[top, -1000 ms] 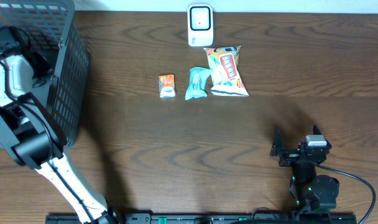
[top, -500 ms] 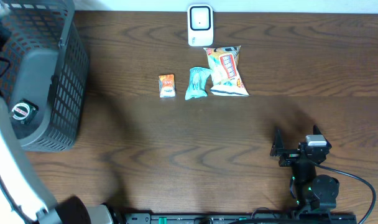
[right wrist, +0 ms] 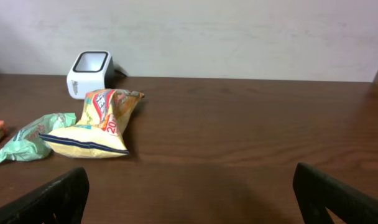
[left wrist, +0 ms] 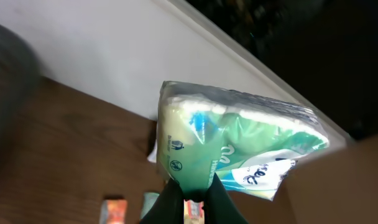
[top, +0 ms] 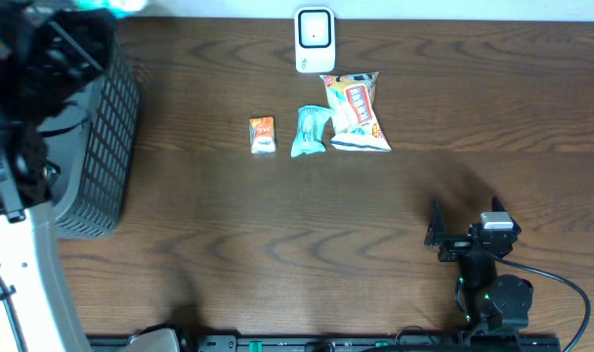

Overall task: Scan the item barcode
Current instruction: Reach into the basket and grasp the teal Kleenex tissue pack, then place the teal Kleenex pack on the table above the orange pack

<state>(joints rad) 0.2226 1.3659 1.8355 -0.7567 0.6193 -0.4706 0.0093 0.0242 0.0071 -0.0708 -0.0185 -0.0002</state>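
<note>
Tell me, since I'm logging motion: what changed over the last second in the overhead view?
The left arm rose over the basket, looming larger and covering more of it. Its left tool is shut on a green-and-white packet. Unchanged: the right tool, open; the scanner, chip bag, green wrapper and orange candy.
</note>
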